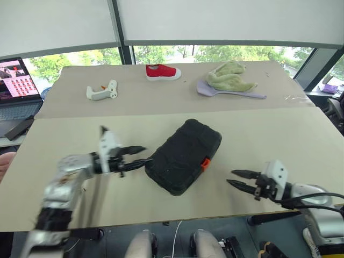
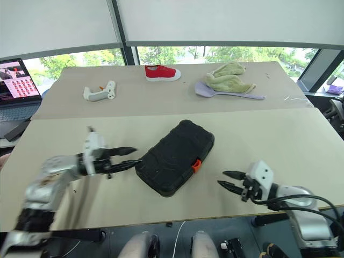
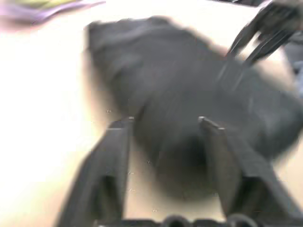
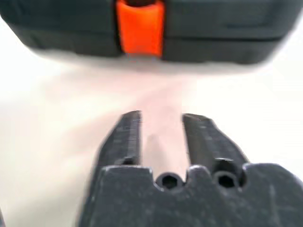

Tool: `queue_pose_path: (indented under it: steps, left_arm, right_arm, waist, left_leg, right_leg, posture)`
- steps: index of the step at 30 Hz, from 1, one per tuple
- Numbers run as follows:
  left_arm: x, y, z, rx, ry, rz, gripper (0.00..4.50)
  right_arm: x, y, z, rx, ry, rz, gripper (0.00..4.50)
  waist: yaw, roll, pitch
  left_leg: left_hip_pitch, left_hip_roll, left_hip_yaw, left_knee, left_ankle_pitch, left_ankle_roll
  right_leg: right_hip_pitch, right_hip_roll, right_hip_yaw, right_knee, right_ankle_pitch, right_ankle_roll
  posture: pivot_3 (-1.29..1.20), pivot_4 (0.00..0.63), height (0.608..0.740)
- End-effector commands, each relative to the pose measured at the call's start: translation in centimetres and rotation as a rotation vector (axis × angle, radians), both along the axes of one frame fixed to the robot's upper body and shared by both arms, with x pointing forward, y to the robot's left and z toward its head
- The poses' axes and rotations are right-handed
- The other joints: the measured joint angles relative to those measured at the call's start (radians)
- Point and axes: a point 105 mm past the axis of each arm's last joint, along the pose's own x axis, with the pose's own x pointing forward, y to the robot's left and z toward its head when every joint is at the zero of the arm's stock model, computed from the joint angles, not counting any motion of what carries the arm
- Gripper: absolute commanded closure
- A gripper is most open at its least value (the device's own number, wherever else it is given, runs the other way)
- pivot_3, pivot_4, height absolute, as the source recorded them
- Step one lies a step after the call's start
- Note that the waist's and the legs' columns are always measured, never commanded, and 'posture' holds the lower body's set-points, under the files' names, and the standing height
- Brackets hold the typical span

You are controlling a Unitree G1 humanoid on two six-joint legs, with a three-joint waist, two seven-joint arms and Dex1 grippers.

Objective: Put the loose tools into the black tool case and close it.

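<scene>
The black tool case (image 1: 185,156) lies shut in the middle of the near table, its orange latch (image 1: 205,163) facing the front right. The loose tools are out of view. My left gripper (image 1: 144,155) is open at the case's left end, fingertips close to its shell; in the left wrist view the gripper (image 3: 165,120) has the case (image 3: 189,94) just ahead of its spread fingers. My right gripper (image 1: 231,177) is open a short way right of the case, pointing at it. The right wrist view has the gripper (image 4: 161,115) facing the latch (image 4: 139,26), nothing between the fingers.
On the far table lie a white gun-shaped tool (image 1: 102,91), a red shoe (image 1: 163,72) and a green cloth (image 1: 231,77) on a purple flat utensil (image 1: 252,94). A laptop (image 1: 16,86) stands at the far left. The table's front edge runs just behind both grippers.
</scene>
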Motion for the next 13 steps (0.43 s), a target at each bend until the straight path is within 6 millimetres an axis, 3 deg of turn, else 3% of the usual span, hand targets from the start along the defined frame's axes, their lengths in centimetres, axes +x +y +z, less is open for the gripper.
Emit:
queue_pose_path:
  steps: [1,3,5,10,13]
  left_arm:
    - [-1.3,2.7,1.1,0.021,-0.05,0.108,0.82]
    - [-2.0,4.5,-0.2,0.088,-0.032,0.205,0.0]
    - [-2.8,6.1,-1.8,0.164,-0.023,0.301,0.0]
    - [-4.7,7.2,-4.0,0.196,-0.005,0.347,0.0]
    - [-5.0,7.0,-3.9,0.185,-0.061,0.373,0.0]
  right_arm:
    - [0.1,-1.0,2.2,-0.033,-0.158,0.045,1.44]
    - [-0.2,-1.2,2.4,-0.03,-0.19,0.093,0.6]
    - [-0.2,-1.5,2.2,-0.022,-0.179,0.12,0.04]
    - [0.7,-2.5,2.0,-0.005,-0.177,0.11,0.04]
    - [1.3,-3.4,1.3,-0.022,-0.184,0.078,0.04]
  waist:
    - [0.006,0.0,0.001]
    - [0.012,0.0,0.001]
    - [0.016,-0.001,0.002]
    - [0.019,-0.001,0.004]
    - [0.021,-0.001,0.004]
  left_leg:
    - [0.0,0.0,0.0,0.0,0.0,0.0]
    - [0.0,-0.001,0.0,0.0,0.0,0.0]
    - [0.0,-0.002,0.0,0.0,0.0,0.001]
    - [-0.001,-0.002,0.0,0.0,0.0,0.0]
    - [-0.001,-0.002,0.0,-0.001,-0.001,0.0]
  right_leg:
    - [0.001,-0.001,0.0,-0.001,0.0,0.0]
    - [0.002,-0.009,-0.001,-0.002,0.001,0.001]
    - [0.002,-0.01,-0.002,-0.003,0.0,0.001]
    - [0.001,-0.014,-0.001,-0.004,0.0,0.001]
    - [0.001,-0.016,0.0,-0.004,0.001,0.0]
  posture:
    - [0.0,0.15,0.74]
    - [0.0,0.15,0.74]
    - [0.0,0.15,0.74]
    - [0.0,0.15,0.74]
    - [0.0,0.15,0.74]
